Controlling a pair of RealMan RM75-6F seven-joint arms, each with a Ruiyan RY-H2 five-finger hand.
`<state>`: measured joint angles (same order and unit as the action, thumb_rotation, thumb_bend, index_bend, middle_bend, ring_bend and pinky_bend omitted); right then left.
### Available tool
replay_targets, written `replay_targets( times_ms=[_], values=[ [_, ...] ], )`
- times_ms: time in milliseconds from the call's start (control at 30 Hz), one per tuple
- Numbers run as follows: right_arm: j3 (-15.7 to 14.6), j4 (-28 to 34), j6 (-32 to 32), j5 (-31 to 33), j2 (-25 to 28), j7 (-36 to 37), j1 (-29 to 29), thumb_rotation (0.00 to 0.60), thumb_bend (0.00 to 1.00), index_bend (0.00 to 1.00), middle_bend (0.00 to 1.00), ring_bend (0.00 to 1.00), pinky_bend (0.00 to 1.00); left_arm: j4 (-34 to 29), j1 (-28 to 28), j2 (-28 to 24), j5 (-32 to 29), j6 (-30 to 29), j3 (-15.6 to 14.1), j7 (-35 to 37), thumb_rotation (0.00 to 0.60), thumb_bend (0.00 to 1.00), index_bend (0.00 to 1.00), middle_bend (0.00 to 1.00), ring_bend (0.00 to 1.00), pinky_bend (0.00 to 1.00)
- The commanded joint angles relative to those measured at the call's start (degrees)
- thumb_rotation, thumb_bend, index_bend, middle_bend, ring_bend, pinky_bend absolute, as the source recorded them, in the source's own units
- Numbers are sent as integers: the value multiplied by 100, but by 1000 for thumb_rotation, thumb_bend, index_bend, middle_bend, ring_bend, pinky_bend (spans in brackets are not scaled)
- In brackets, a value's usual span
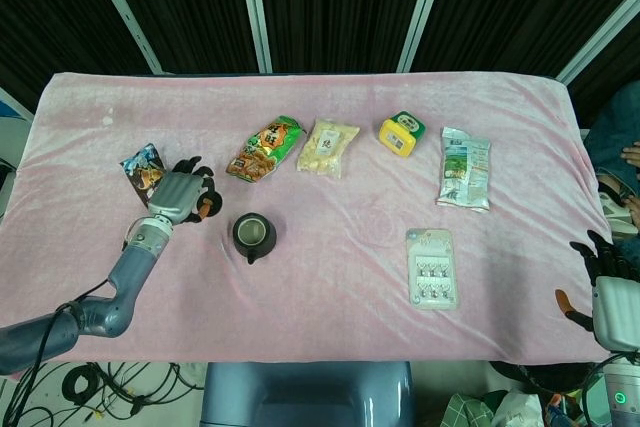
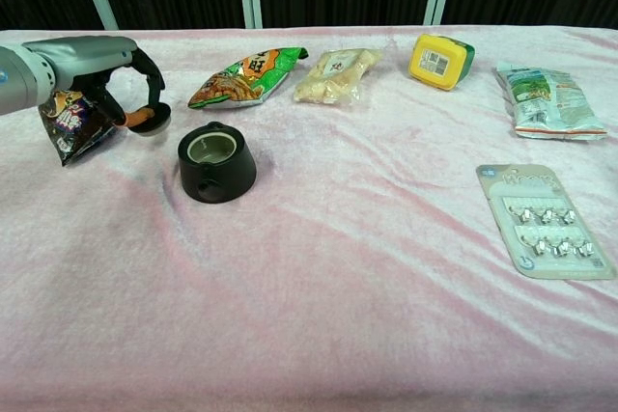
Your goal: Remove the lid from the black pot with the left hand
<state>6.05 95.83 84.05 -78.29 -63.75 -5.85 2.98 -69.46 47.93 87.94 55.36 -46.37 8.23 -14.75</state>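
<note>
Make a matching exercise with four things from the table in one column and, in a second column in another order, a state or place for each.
Things:
1. round black pot
2. small black lid
3. yellow box with a green side
4. right robot hand

States or places:
A. at the table's edge, holding nothing
B. open on top, standing on the pink cloth
C. held by the left robot hand, beside the pot
D. lying at the far side, between two snack bags

Pairs: 1-B, 2-C, 3-D, 4-A
</note>
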Motion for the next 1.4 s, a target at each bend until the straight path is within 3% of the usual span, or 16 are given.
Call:
replay_targets(
  times_ms=[33, 200, 400, 500, 667, 867, 1000, 1133, 1233, 1400],
  values=[
    [-9, 2, -8, -3, 1, -1, -1, 600, 204, 222, 78, 125, 222, 117, 36, 90, -34, 82, -9, -13, 600, 435, 538, 211, 7, 76],
    [-9, 11, -11, 3, 6, 14, -4, 600, 204, 222, 78, 125, 223, 371, 83, 297, -143, 169, 23, -45, 600, 389, 454, 190, 5, 65],
    [-9, 22, -30, 16, 19, 44, -5, 600, 204, 222, 78, 125, 223, 497, 124, 394, -328, 226, 13, -320, 600, 315, 164, 152, 0, 48],
    [-8, 33, -53, 37, 26, 54, -2, 600, 204, 222, 78, 126, 223, 447, 130, 373, -392, 172, 35, -425, 600, 305, 90, 136, 0, 44],
    [-12, 52, -32, 13, 22, 65, -9, 600, 204, 222, 78, 125, 223, -57, 115, 137, -440, -43, 180, -505, 600, 303, 75, 131, 0, 44],
    [2, 42, -26, 32, 19, 75, -11, 600, 204, 222, 78, 126, 223, -1098, -48, -490, -68, -545, 350, -367, 600, 303, 131, 131, 0, 46],
    [-6, 21, 8, -33, 20, 48, -8, 600, 204, 222, 78, 126, 223, -2336, -402, -1400, 299, -1225, 334, -543, 600, 303, 160, 129, 0, 45],
    [-27, 4, 43, -115, 12, 39, -9, 600, 204, 222, 78, 125, 222, -3320, -856, -2179, 649, -1754, 100, -675, 600, 303, 159, 117, 0, 21],
    [-38, -5, 40, -146, 9, 48, -4, 600, 203, 221, 78, 125, 222, -3989, -1333, -2756, 886, -2032, -264, -561, 600, 298, 159, 106, 0, 0],
    [-32, -12, 42, -144, 4, 43, -1, 600, 204, 221, 78, 125, 223, -4380, -2035, -3271, 1507, -2540, -826, -231, 600, 293, 165, 99, 0, 0]
  ],
)
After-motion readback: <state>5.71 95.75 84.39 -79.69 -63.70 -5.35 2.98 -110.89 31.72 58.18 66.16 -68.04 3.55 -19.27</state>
